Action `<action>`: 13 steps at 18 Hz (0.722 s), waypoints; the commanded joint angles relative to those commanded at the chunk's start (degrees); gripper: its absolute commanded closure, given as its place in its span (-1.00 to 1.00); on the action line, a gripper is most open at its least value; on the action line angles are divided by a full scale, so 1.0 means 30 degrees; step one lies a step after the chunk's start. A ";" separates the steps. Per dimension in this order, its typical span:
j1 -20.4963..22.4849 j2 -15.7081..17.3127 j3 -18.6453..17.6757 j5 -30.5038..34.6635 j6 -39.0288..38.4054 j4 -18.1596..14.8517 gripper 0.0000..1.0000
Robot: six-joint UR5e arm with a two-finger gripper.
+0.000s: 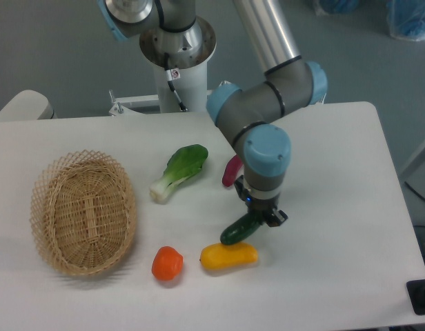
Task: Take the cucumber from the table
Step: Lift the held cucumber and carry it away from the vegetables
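Near the middle of the table, the gripper point(261, 215) grips the cucumber point(239, 231) just above the yellow pepper point(229, 255); the grasp looks made, with the cucumber already lifted clear.

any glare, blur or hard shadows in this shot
Fixed camera view: lighting soft and even; the table shows only faint shadows, the cucumber in the gripper a small highlight; the arm's metal tube has a bright sheen; no clear motion blur.
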 joint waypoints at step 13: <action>0.0618 -0.2874 0.5162 -0.1084 0.1318 -0.2345 0.80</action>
